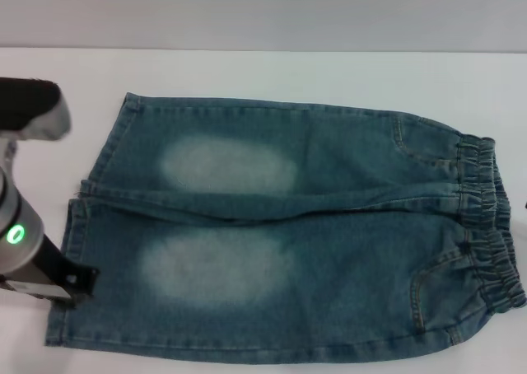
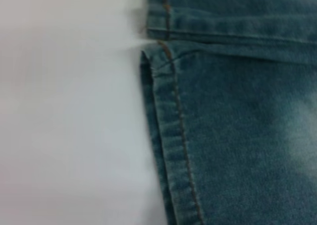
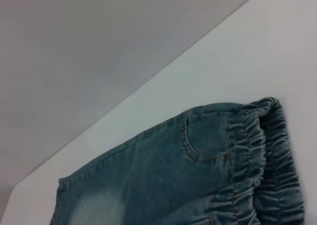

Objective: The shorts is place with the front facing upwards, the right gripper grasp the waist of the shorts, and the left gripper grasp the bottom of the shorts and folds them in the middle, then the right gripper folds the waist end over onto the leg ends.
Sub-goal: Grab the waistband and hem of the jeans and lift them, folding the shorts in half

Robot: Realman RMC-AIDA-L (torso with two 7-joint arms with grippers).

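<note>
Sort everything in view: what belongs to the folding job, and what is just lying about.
Job:
- shorts, spread flat
- waist end
- leg ends
- left pincer, at the leg ends

Lying about:
- nothing; only the white table beneath

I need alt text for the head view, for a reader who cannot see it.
Blue denim shorts lie flat and unfolded on a white table, waistband on the right, leg hems on the left. The left arm's tool is at the near leg's hem.

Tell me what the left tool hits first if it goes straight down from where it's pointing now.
Most likely the near leg hem of the shorts, or the white table just beside it; the left wrist view looks straight onto that edge. Height above it is unclear.
</note>
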